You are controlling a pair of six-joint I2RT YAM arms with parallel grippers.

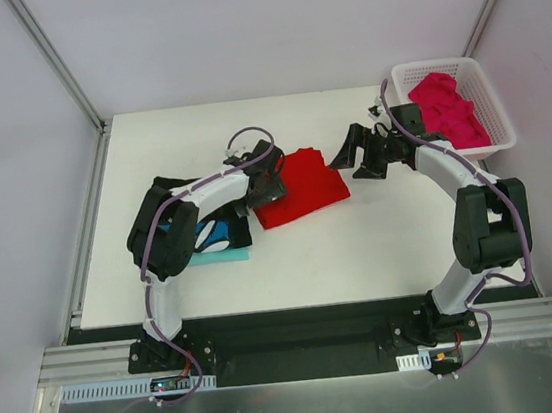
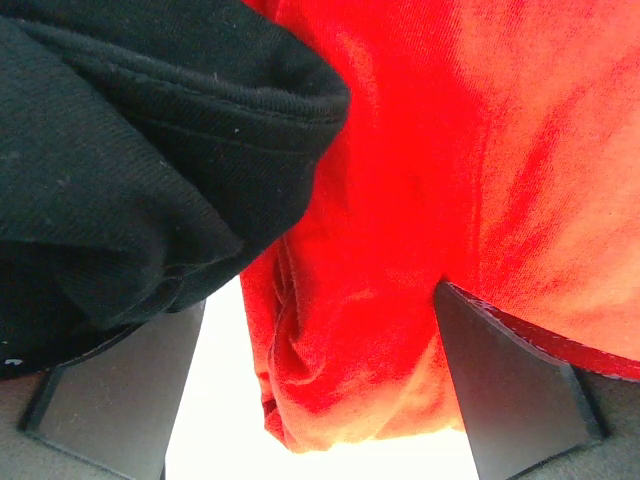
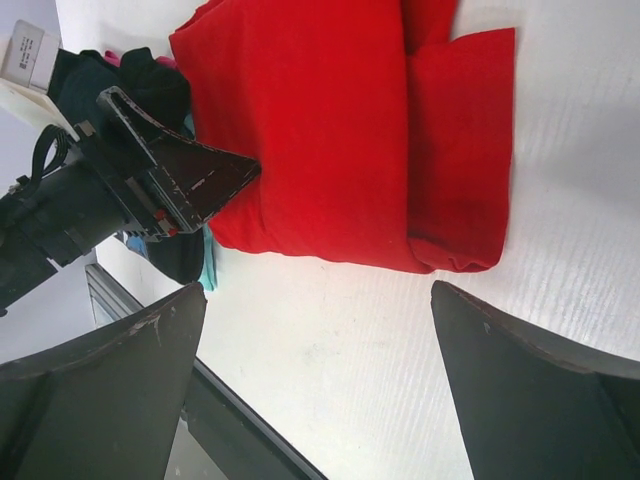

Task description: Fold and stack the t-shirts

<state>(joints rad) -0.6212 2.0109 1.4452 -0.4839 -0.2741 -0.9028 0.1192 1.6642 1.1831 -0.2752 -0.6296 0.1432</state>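
Beside red t-shirt (image 1: 301,187): folded black t-shirt (image 2: 130,170).

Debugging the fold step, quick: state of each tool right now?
Left tool: open, straddling the red t-shirt's edge, not clamped.
Right tool: open, empty.
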